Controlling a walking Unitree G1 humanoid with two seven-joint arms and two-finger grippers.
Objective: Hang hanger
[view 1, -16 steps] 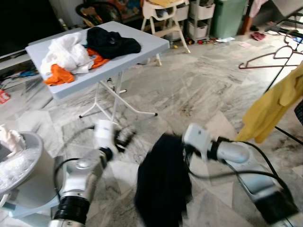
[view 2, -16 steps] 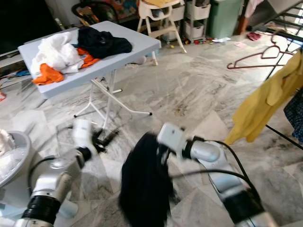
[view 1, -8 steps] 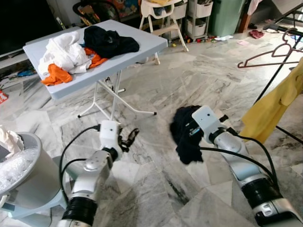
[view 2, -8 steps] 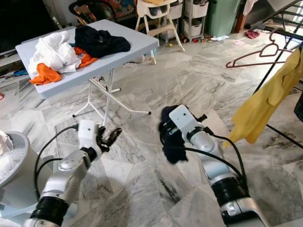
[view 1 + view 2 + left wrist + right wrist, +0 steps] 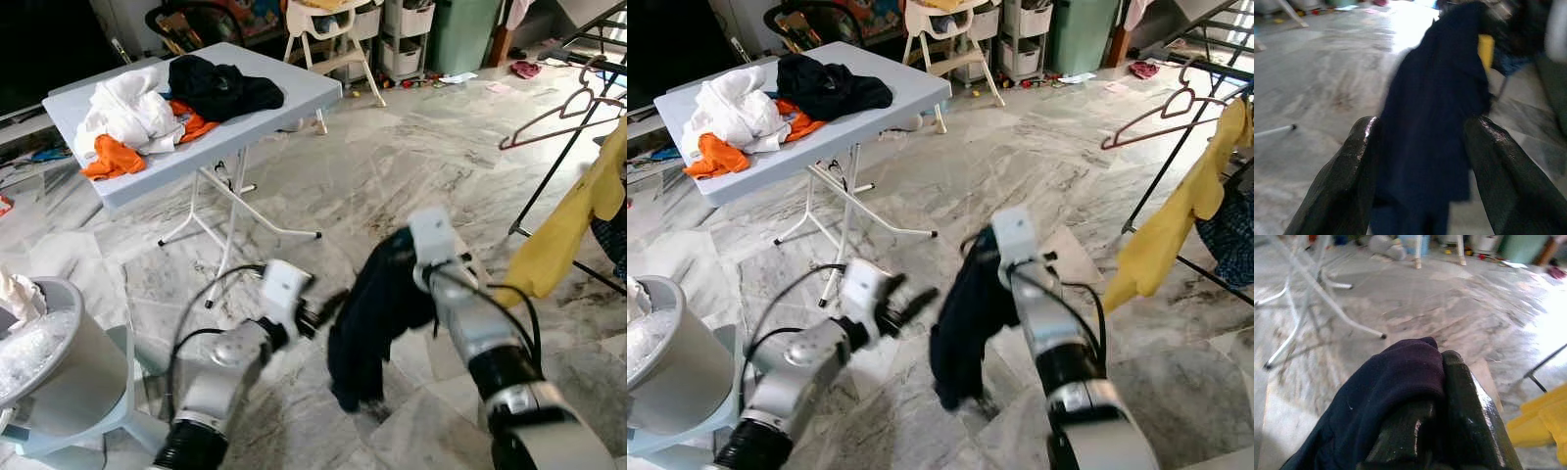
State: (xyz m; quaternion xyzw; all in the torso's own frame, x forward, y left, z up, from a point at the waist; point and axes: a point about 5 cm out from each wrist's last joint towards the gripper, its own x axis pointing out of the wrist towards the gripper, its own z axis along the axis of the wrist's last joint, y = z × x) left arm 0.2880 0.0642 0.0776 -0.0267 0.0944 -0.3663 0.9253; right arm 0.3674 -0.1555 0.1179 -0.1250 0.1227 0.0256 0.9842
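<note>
Black garment [image 5: 372, 313] pinched in our right gripper [image 5: 1437, 396]; left gripper [image 5: 1420, 161] spread wide, just beside it.

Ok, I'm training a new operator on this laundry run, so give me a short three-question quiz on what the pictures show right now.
1. True or false: the right gripper is shut on the dark garment.
2. What best describes the left gripper? A) open, pointed at the dark garment B) shut on a hanger C) resting on the folding table
3. What lies on the folding table?

Key
1. True: the cloth is draped over its fingers and hangs from them.
2. A
3. A pile of clothes: white, orange and black pieces.
</note>
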